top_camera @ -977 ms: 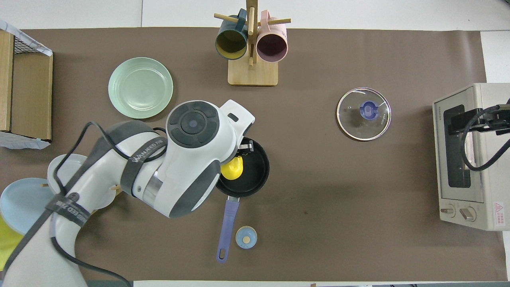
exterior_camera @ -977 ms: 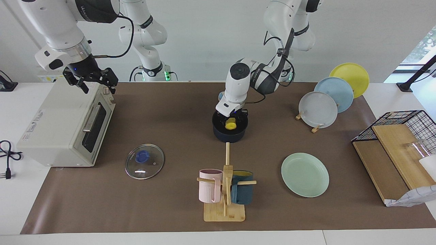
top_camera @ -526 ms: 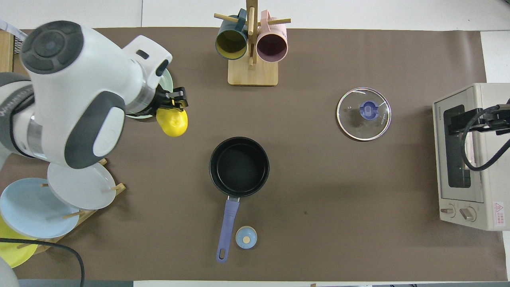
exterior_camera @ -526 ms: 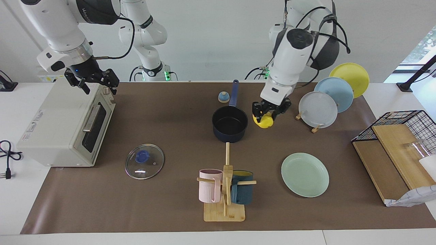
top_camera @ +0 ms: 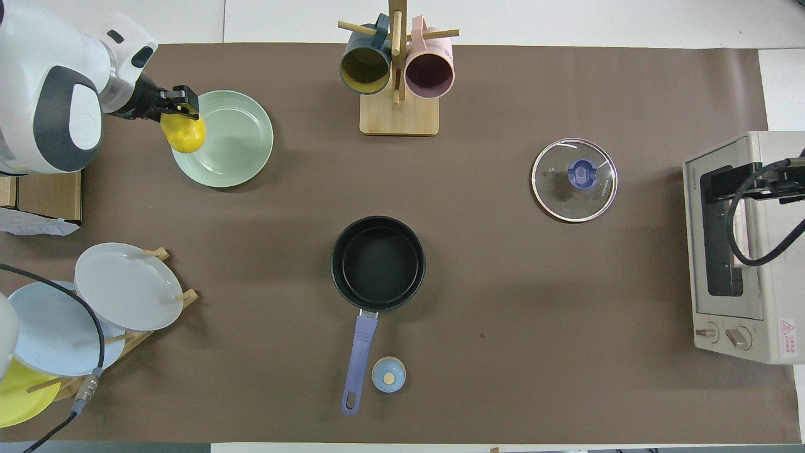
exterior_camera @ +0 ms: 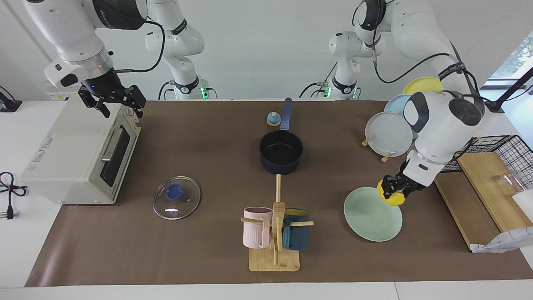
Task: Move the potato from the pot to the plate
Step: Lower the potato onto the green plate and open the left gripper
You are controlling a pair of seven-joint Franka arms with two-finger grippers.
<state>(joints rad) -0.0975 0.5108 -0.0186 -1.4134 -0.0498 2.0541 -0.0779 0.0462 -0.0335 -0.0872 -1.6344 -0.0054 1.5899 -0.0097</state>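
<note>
Table: a brown mat (exterior_camera: 216,137) is spread over the whole working area, and every item is set out on it.
Toaster oven: a cream toaster oven (exterior_camera: 79,154) is kept at the right arm's end of the table, well apart from the task's things.
Right arm: it is held waiting, with the right gripper (exterior_camera: 118,100) parked over the oven's top corner, fingers spread and nothing between them, so the middle of the table is left free.
Left arm: it is stretched out toward its own end of the table so that its load is carried over the target dish.
Pot: the pot (exterior_camera: 281,152) is seen empty at mid-table, its blue handle turned toward the robots (the glass lid (exterior_camera: 177,203) is laid aside, toward the right arm's end, so the opening is unobstructed).
Plate: the plate (exterior_camera: 368,216) is laid flat, farther from the robots than the pot, and nothing is resting in it yet.
Left gripper: the left gripper (exterior_camera: 393,192) is closed around the load from above.
Potato: the potato (exterior_camera: 392,198) is held clamped and hangs just over the plate's rim, on the edge nearest the wire basket (exterior_camera: 495,152); contact with the plate cannot be confirmed.
Judgement: the carry is judged nearly done; a small shift toward the plate's centre before release is probably needed, since a rounded toy dropped at the rim could be expected to roll off.
</note>
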